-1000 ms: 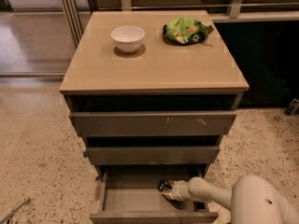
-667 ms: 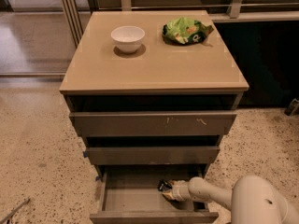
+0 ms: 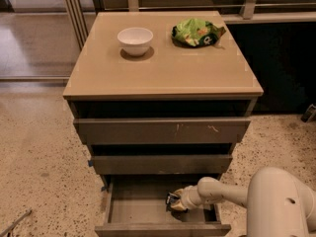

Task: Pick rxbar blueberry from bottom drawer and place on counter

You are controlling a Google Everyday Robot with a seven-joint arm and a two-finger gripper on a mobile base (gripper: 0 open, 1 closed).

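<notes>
The bottom drawer [image 3: 133, 209] is pulled open below the two scuffed drawer fronts. My gripper [image 3: 174, 202] reaches into it from the right, low over the drawer floor near its right middle. A small dark object with pale markings, the rxbar blueberry [image 3: 172, 198], shows right at the gripper's tip, partly hidden by it. The tan counter [image 3: 163, 68] tops the cabinet.
A white bowl [image 3: 135, 40] stands on the counter at the back left and a green chip bag [image 3: 196, 33] lies at the back right. My white arm [image 3: 276, 201] fills the lower right. Speckled floor surrounds the cabinet; a dark cabinet stands to the right.
</notes>
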